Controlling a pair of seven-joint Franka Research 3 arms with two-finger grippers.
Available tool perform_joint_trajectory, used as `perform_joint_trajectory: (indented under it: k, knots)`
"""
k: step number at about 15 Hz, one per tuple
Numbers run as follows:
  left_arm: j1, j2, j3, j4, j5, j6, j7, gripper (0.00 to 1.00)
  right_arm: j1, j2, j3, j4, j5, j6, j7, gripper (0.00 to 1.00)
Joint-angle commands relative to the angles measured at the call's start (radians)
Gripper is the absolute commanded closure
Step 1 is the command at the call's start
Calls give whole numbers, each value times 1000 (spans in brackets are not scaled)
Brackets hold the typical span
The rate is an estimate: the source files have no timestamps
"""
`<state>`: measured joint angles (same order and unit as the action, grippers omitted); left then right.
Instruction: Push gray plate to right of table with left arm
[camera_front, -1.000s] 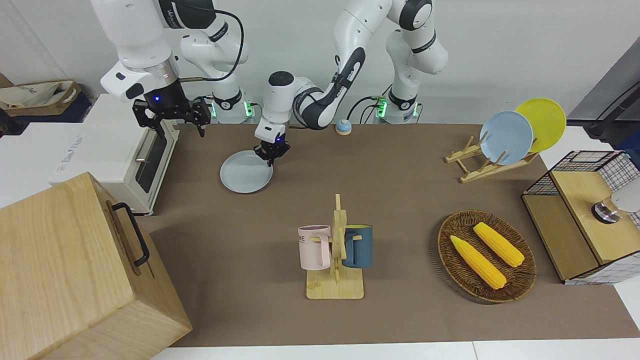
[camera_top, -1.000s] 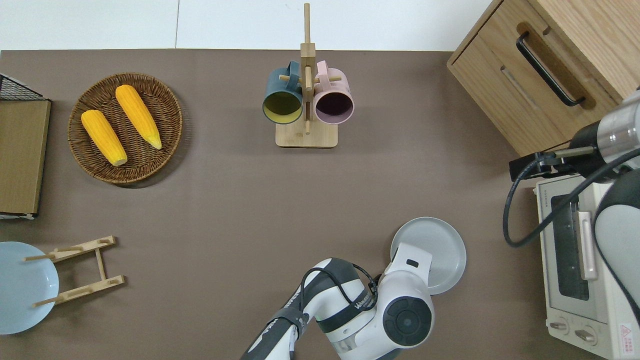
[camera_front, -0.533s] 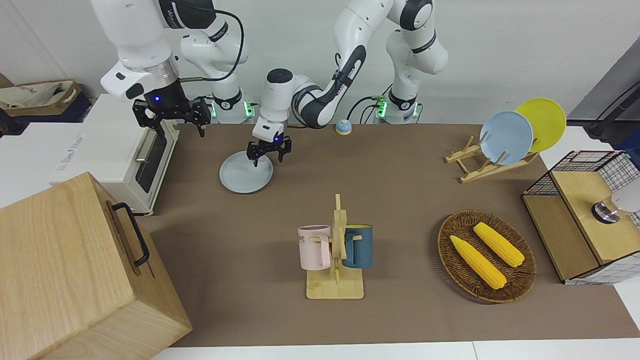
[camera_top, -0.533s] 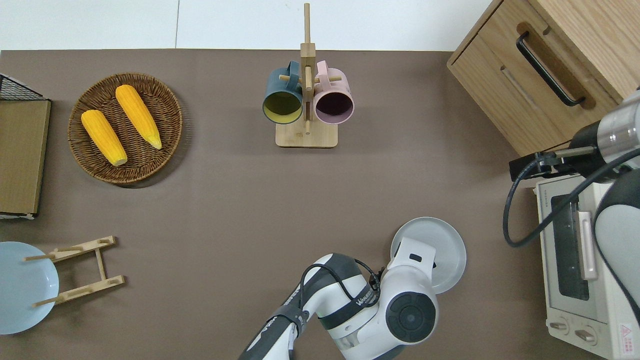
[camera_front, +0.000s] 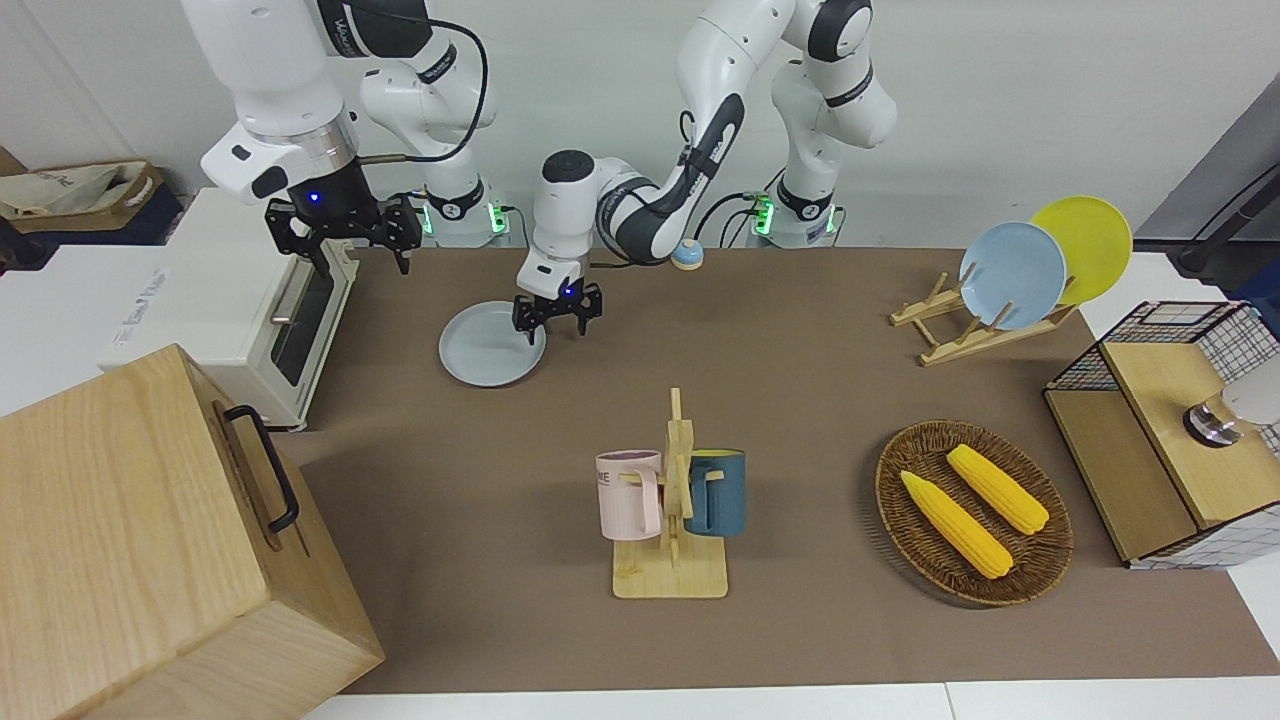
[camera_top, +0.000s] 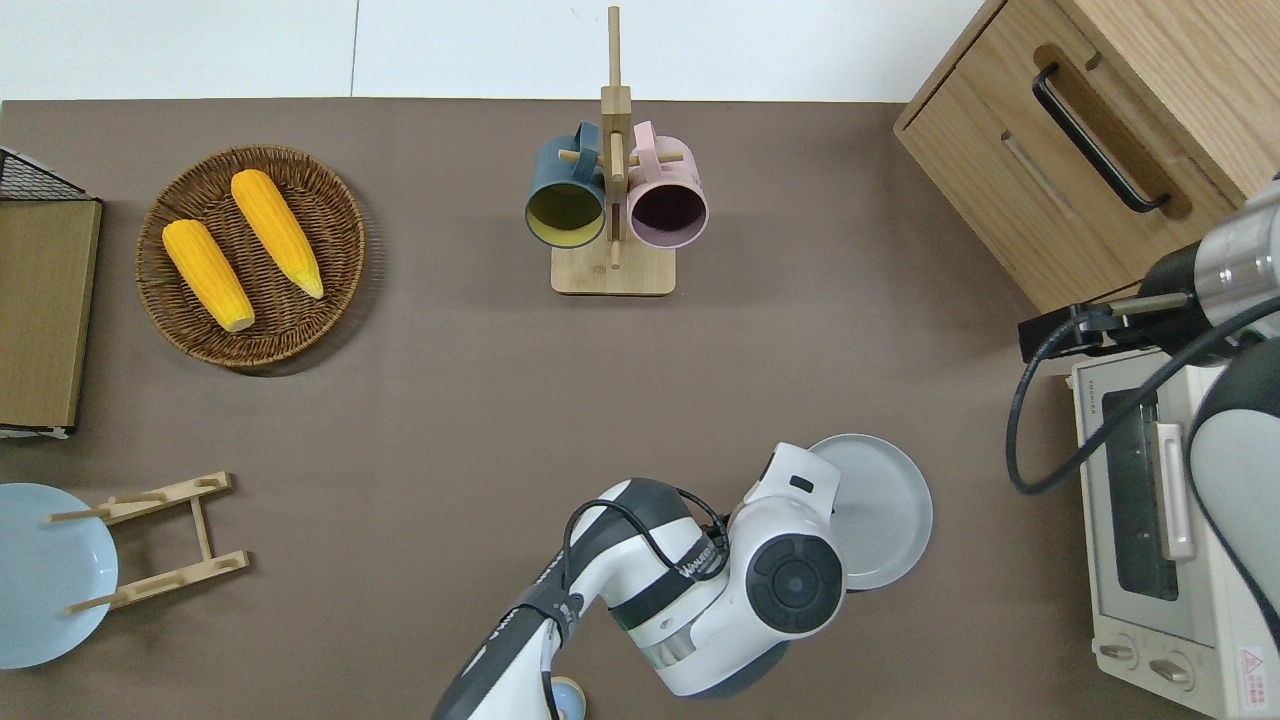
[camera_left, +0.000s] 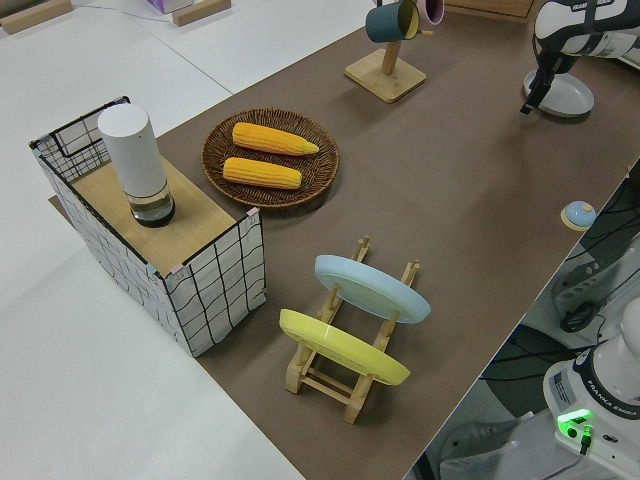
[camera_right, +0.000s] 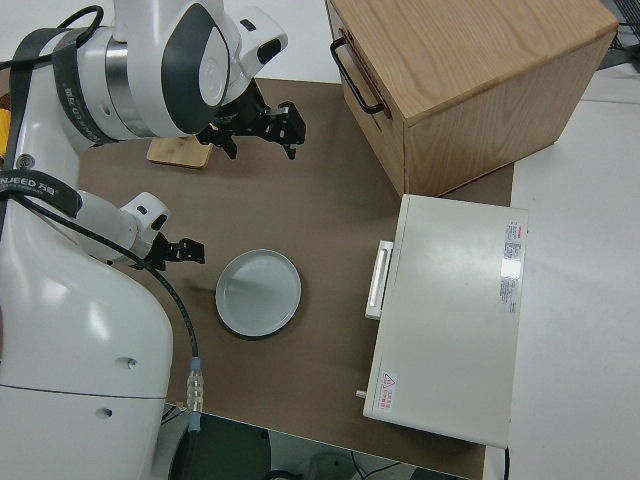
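Lying flat on the counter (camera_front: 800, 400), the plate (camera_front: 490, 350) is found toward the right arm's end, close to the robots and near the toaster oven (camera_front: 240, 310), though apart from it. Its place there is judged to mean that the push is done, and the left gripper is now drawing away. The left gripper (camera_front: 556, 312) is seen low at the plate's edge on the side toward the left arm's end, with its fingers spread; nothing is pinched between them. That side is the one from which a shove toward the oven would be given, which is taken as the reason for the arm's long reach across. The fingers no longer touch the rim. A flat, low-rimmed plate is expected to slide easily on the mat, so no grasp is needed. The right arm (camera_front: 300, 120) is parked, its gripper (camera_front: 345, 228) spread as well. The mug rack (camera_front: 672, 500) is well apart from the plate.
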<state>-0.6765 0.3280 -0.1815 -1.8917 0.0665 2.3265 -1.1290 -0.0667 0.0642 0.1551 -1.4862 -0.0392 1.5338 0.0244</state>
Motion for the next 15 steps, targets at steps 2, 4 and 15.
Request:
perform_joint_trajectory:
  k: [2,4,15]
  knots:
    - [133,-144,-3,-81,-91,-154,248,9,-1,-6,0,1,7,-11,3,17]
    - [213,-214,0,-99,-125,-258,395,9,-1,-6,0,1,7,-11,3,17]
    - [630,-423,7,-23,-149,-600,937,9,-1,-6,0,1,7,-11,3,17]
